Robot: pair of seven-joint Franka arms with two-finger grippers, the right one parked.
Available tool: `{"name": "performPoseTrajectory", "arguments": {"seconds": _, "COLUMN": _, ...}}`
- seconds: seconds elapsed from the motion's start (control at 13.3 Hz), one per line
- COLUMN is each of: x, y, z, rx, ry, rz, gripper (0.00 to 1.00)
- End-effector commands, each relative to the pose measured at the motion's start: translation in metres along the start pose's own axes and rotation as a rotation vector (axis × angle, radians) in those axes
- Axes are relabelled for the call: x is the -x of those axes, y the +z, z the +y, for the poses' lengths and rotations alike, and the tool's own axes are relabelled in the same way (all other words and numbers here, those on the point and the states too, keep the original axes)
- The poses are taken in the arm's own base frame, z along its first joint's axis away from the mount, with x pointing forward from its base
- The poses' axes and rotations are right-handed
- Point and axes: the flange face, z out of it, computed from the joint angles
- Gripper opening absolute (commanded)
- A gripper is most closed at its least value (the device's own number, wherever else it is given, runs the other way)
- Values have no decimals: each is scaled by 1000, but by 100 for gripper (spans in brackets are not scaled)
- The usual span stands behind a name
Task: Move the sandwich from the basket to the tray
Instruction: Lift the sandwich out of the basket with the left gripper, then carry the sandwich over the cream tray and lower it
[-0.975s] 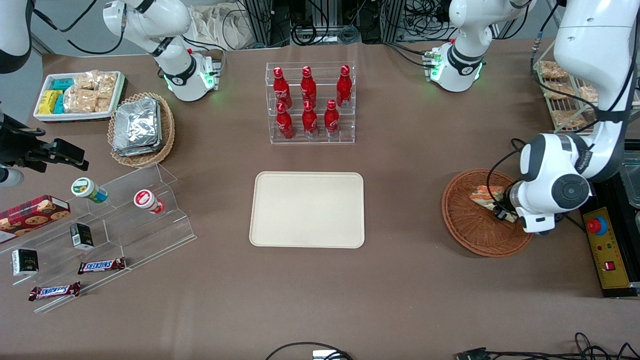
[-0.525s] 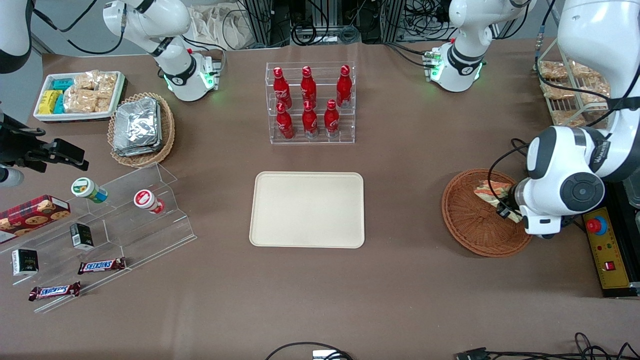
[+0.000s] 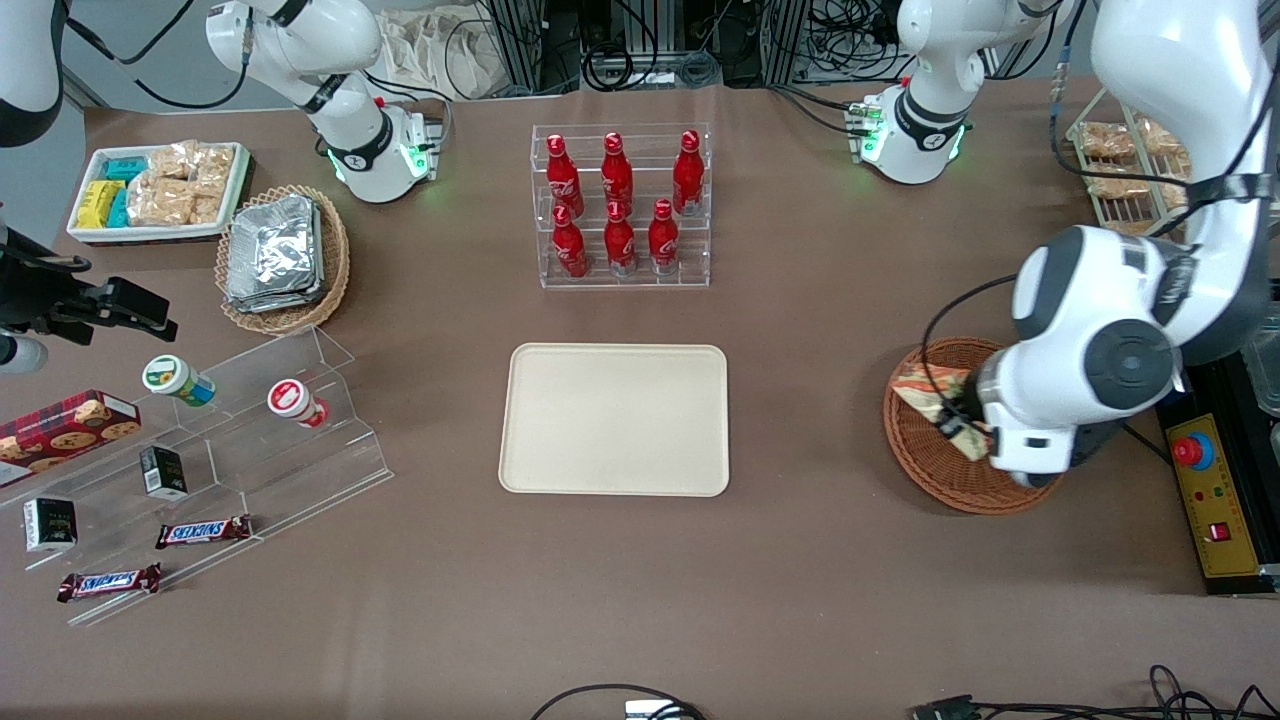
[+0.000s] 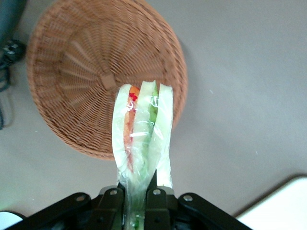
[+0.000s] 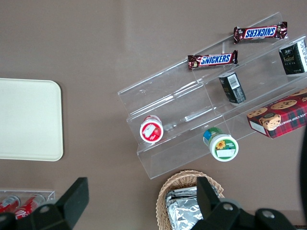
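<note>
above basket [image 3: 925, 462], hand [image 4: 136, 199] has lifted sandwich [image 4: 142, 132]

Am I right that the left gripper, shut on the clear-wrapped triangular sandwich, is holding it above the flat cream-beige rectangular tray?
Not quite: the gripper, shut on the sandwich, holds it above the round reddish-brown wicker basket, not the tray, as the left wrist view shows.

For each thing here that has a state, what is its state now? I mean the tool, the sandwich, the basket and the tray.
Tool: shut on the sandwich, above the basket's rim.
Sandwich: clear-wrapped, held by one end, lifted out of the basket.
Basket: empty, upright on the table.
Tray: empty, flat on the table, toward the parked arm's end from the basket.
</note>
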Motion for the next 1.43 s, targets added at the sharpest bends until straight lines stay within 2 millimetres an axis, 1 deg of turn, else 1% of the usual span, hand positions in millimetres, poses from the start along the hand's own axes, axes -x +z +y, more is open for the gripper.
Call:
{"name": "performPoseTrajectory", "arguments": {"seconds": 0.0, "x": 42, "y": 9, "z": 48, "rx": -19, "ry": 114, "rz": -6, "gripper": 1}}
{"name": "performPoseTrajectory", "arguments": {"seconds": 0.07, "x": 55, "y": 9, "z": 63, "rx": -9, "ry": 145, "rz": -5, "gripper": 5}}
{"name": "performPoseTrajectory", "arguments": {"seconds": 0.15, "x": 67, "y": 10, "z": 79, "rx": 1, "ry": 176, "rz": -4, "gripper": 5}}
{"name": "performPoseTrajectory", "arguments": {"seconds": 0.22, "x": 89, "y": 11, "z": 101, "rx": 6, "ry": 221, "rz": 3, "gripper": 5}}
{"name": "performPoseTrajectory", "arguments": {"seconds": 0.3, "x": 109, "y": 18, "z": 122, "rx": 12, "ry": 262, "rz": 6, "gripper": 5}}
{"name": "performPoseTrajectory", "arguments": {"seconds": 0.38, "x": 121, "y": 24, "z": 137, "rx": 32, "ry": 288, "rz": 14, "gripper": 5}}
{"name": "performPoseTrajectory", "arguments": {"seconds": 0.45, "x": 131, "y": 35, "z": 151, "rx": 56, "ry": 312, "rz": 19, "gripper": 5}}
{"name": "performPoseTrajectory", "arguments": {"seconds": 0.6, "x": 160, "y": 55, "z": 182, "rx": 118, "ry": 365, "rz": 39, "gripper": 1}}
{"name": "performPoseTrajectory", "arguments": {"seconds": 0.67, "x": 170, "y": 67, "z": 192, "rx": 124, "ry": 392, "rz": 48, "gripper": 0}}
{"name": "performPoseTrajectory", "arguments": {"seconds": 0.75, "x": 175, "y": 82, "z": 199, "rx": 113, "ry": 437, "rz": 77, "gripper": 0}}
{"name": "performPoseTrajectory", "arguments": {"seconds": 0.9, "x": 184, "y": 107, "z": 213, "rx": 110, "ry": 588, "rz": 113, "gripper": 0}}
{"name": "performPoseTrajectory", "arguments": {"seconds": 0.97, "x": 182, "y": 117, "z": 216, "rx": 121, "ry": 626, "rz": 119, "gripper": 0}}
{"name": "performPoseTrajectory", "arguments": {"seconds": 1.12, "x": 185, "y": 128, "z": 221, "rx": 127, "ry": 712, "rz": 125, "gripper": 0}}
{"name": "performPoseTrajectory", "arguments": {"seconds": 1.2, "x": 194, "y": 132, "z": 225, "rx": 127, "ry": 734, "rz": 127, "gripper": 0}}
{"name": "performPoseTrajectory", "arguments": {"seconds": 1.27, "x": 199, "y": 136, "z": 227, "rx": 128, "ry": 755, "rz": 125, "gripper": 0}}
{"name": "performPoseTrajectory", "arguments": {"seconds": 1.35, "x": 211, "y": 141, "z": 231, "rx": 126, "ry": 766, "rz": 124, "gripper": 0}}
